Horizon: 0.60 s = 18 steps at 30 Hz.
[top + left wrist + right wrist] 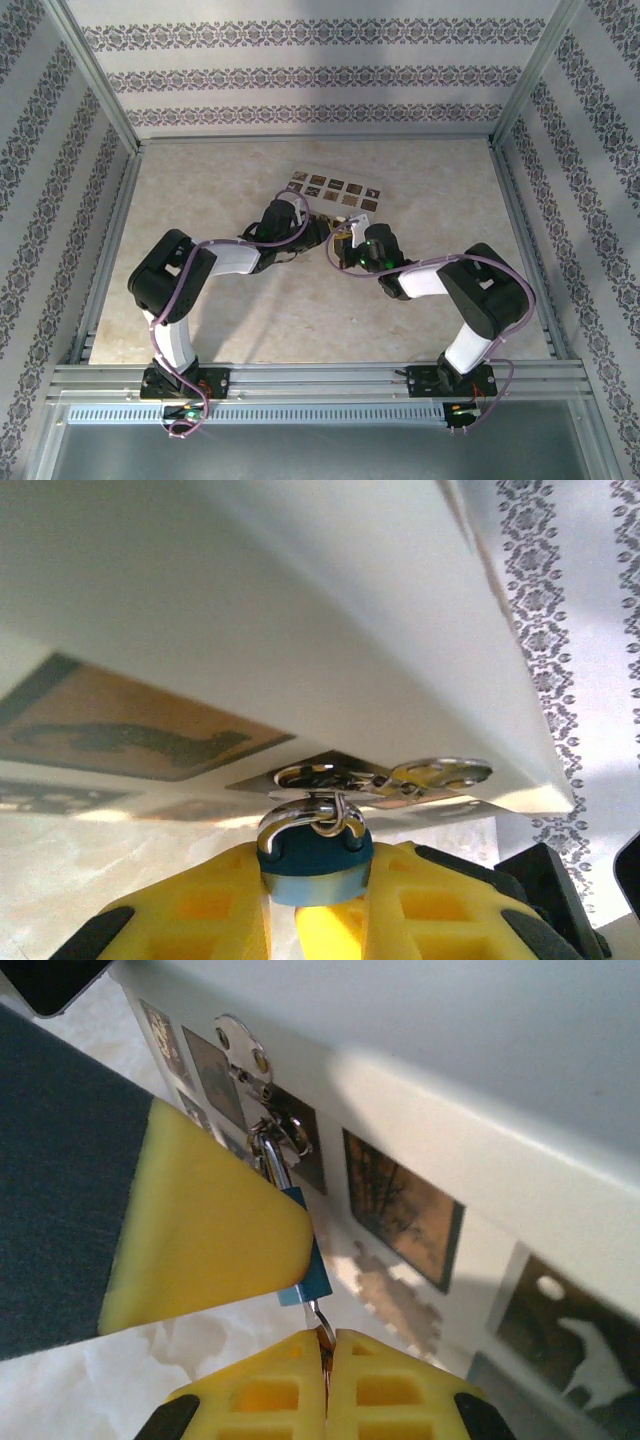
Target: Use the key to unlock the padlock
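Note:
The padlock (312,865) is small, blue with a silvery shackle. It hangs by that shackle from a metal hasp (440,773) on the cream box (300,630). My left gripper (315,885) is shut on the padlock's body, one yellow finger on each side. In the right wrist view, the blue padlock (314,1272) pokes out from behind a left finger (200,1240). A thin silvery key (322,1322) runs from its lower end into my right gripper (328,1345), which is shut on it. From above, both grippers (322,232) (352,246) meet at the box's front (335,190).
The box carries dark patterned tiles (405,1210) along its side and stands mid-table near the back. Patterned walls with metal frame posts (95,90) enclose the marbled tabletop (440,190). Both arms bend inward from their bases at the near rail.

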### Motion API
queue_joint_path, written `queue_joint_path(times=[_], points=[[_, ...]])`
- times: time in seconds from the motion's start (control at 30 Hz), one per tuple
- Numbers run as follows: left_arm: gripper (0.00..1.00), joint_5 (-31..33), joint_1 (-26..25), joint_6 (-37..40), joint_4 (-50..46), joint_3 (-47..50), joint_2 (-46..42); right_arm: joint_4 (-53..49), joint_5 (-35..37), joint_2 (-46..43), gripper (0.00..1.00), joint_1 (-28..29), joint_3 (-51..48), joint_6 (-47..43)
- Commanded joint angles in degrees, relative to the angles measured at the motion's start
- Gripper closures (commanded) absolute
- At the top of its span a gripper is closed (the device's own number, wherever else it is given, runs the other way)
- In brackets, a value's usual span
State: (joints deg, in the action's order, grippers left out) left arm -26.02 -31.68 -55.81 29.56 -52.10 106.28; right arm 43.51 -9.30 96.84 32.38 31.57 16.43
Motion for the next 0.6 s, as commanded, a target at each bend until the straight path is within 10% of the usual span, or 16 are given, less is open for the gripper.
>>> queue_joint_path(times=[0.0, 0.57], points=[[0.76, -7.18, -2.68, -2.77, 4.49, -1.73, 2.24, 7.36, 1.12, 1.34, 1.00, 0.05, -0.69, 2.93], [0.54, -3.65, 0.65, -3.79, 8.30, 6.21, -3.97, 11.43, -0.37, 7.09, 1.00, -0.35, -3.04, 11.88]])
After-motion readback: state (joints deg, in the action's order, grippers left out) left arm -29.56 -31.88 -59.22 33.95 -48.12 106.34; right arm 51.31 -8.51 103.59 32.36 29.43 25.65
